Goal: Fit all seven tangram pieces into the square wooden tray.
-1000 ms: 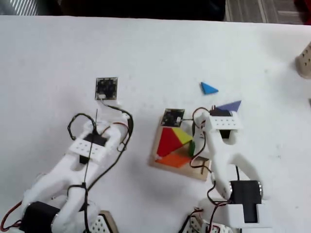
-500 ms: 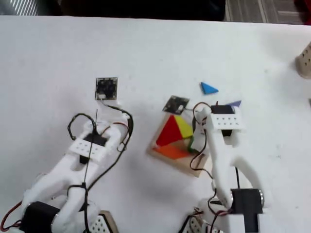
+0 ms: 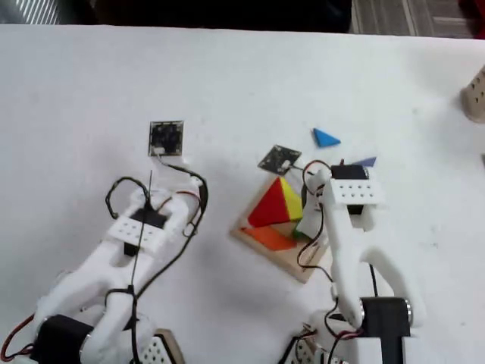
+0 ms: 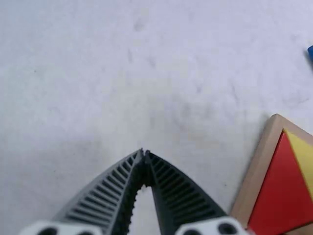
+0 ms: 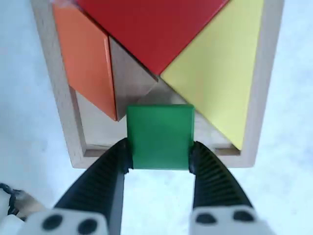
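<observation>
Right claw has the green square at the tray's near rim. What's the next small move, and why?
Probably ease the right claw a little farther inward before lowering. The green square it grips overlaps the near rim of the tray, while the open gap lies just beyond, between the orange piece and the yellow triangle. Released here, it would likely perch on the rim.
</observation>
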Action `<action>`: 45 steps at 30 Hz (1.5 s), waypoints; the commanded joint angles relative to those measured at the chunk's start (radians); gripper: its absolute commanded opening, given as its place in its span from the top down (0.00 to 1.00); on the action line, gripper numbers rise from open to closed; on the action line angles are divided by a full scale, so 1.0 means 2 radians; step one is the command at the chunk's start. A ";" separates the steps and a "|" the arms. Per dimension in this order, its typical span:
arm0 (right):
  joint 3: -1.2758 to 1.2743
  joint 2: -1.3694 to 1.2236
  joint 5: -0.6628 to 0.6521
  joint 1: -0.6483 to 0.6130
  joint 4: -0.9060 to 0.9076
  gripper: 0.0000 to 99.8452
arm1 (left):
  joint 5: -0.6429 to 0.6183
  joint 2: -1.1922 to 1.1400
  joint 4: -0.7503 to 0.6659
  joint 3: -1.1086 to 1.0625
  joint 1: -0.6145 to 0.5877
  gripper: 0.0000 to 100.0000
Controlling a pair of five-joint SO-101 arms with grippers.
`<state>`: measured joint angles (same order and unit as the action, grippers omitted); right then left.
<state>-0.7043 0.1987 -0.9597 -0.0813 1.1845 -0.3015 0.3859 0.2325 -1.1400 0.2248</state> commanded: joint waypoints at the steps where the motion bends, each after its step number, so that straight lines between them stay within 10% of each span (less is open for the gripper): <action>1: -0.006 -0.020 0.006 0.000 -0.030 0.98 | 0.006 0.015 -0.005 0.008 0.003 0.98; 17: -0.011 0.031 0.080 0.010 -0.003 0.98 | 0.006 0.015 -0.005 0.008 0.003 0.98; 32: -0.012 0.016 0.328 0.007 -0.007 0.98 | 0.006 0.015 -0.005 0.008 0.003 0.98; 45: -0.011 -0.013 0.321 -0.014 -0.028 0.98 | 0.006 0.015 -0.005 0.008 0.003 0.98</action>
<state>-0.7304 0.1695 -0.3261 -0.0890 1.1431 -0.3015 0.3859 0.2325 -1.1400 0.2248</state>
